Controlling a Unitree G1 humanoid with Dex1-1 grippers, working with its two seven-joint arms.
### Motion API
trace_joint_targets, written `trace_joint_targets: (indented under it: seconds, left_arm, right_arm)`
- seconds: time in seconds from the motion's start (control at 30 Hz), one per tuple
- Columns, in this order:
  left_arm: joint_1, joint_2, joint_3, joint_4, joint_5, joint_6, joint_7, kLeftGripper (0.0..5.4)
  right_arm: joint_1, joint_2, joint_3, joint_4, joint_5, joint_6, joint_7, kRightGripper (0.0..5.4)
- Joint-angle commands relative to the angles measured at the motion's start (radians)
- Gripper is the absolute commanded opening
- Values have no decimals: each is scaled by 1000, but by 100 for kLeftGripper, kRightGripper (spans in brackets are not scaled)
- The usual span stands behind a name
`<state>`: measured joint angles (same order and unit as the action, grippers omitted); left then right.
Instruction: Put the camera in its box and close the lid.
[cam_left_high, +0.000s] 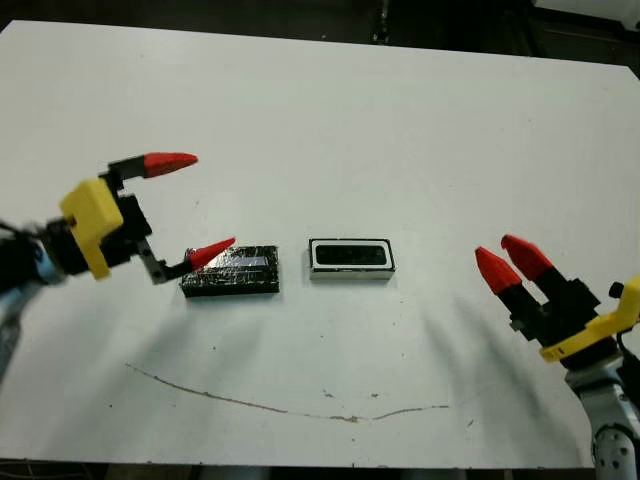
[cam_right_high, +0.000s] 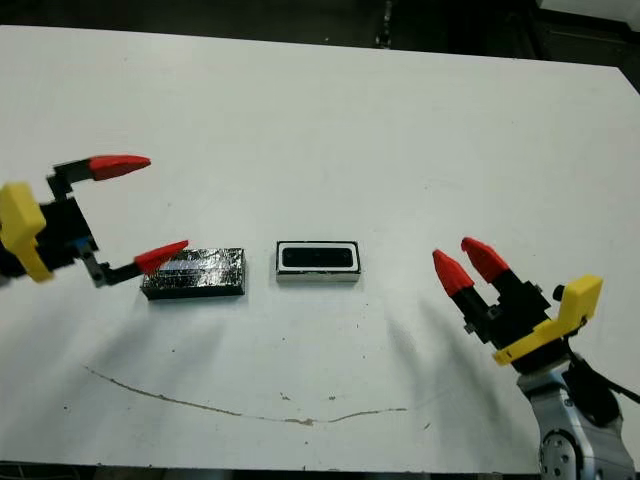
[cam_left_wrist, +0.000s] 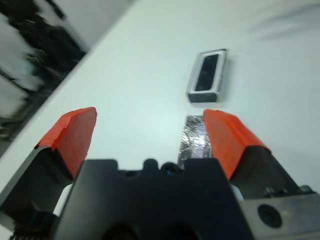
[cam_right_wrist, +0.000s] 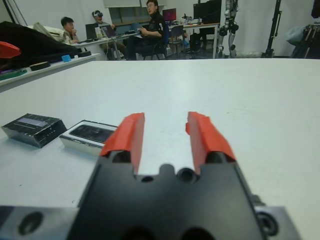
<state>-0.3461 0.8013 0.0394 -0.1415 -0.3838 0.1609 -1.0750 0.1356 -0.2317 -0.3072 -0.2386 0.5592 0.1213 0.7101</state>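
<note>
Its box (cam_left_high: 351, 257), a small oblong tray with a white rim, sits at mid-table. The black camera (cam_left_high: 350, 256) lies flat inside it and fills the inside. The lid (cam_left_high: 231, 271), glossy and black, rests on the table just left of the box, a small gap apart. My left gripper (cam_left_high: 190, 208) stands wide open at the lid's left end, its lower fingertip (cam_left_high: 212, 252) right over the lid's corner, the other well behind. At the right, my right gripper (cam_left_high: 512, 262) hovers with its fingers a little apart and nothing between them, well clear of the box.
A thin brown wavy line (cam_left_high: 290, 405) runs across the white table (cam_left_high: 400, 130) near its front edge. Beyond the far edge, the right wrist view shows people (cam_right_wrist: 145, 30) seated at desks with equipment.
</note>
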Motion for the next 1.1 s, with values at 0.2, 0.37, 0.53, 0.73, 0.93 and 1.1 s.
trace_joint_targets:
  seconds: [0.2,0.37,0.53,0.73,0.93,1.1]
  left_arm:
    - [-189,-40,-126,287,2,-55,-290,540]
    - [-227,-82,-161,384,39,-100,-355,540]
    - [-213,-79,-201,345,120,-105,-320,540]
    - [-184,-78,-237,299,213,-111,-256,540]
    - [-155,-80,-254,266,275,-111,-197,540]
    - [-136,-71,-278,232,332,-107,-151,540]
  right_arm:
    - [4,-3,12,17,18,-14,-24,90]
    - [5,-4,15,17,26,-20,-35,17]
    - [5,-6,17,15,26,-28,-36,1]
    - [10,-13,15,2,22,-24,-52,1]
    - [18,-19,15,-17,26,-13,-58,1]
    - [18,-25,12,-13,33,-22,-42,1]
